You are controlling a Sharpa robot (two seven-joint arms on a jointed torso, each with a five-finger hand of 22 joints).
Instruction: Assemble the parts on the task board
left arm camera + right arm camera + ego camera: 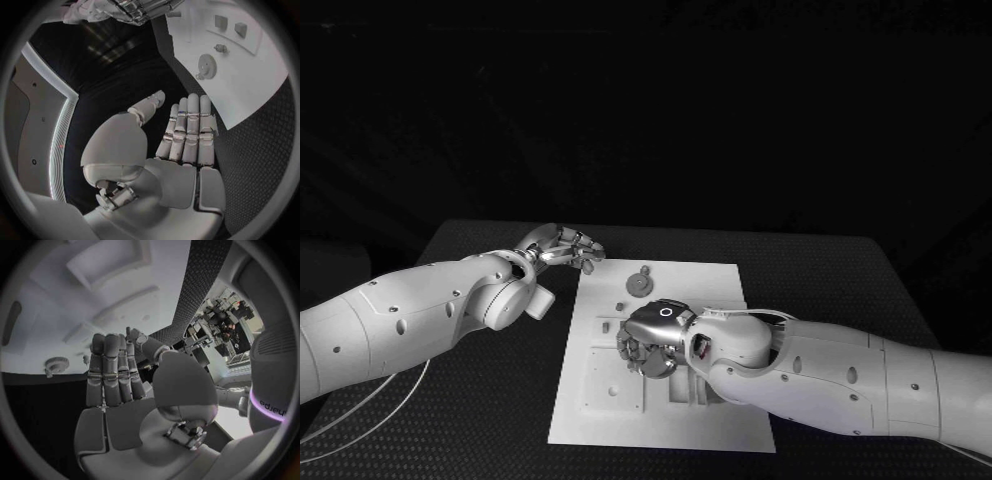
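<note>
The task board (668,345), a white plate, lies in the middle of the black table (473,400), its long sides running from the near edge toward the far edge. A grey gear-shaped part (640,283) lies on the board near its far edge. The right hand (651,345) hangs over the board's middle, fingers bent and close together, holding nothing. The left hand (564,247) hovers just beyond the board's far left corner, over bare table, fingers extended side by side with the thumb apart, likewise holding nothing.
</note>
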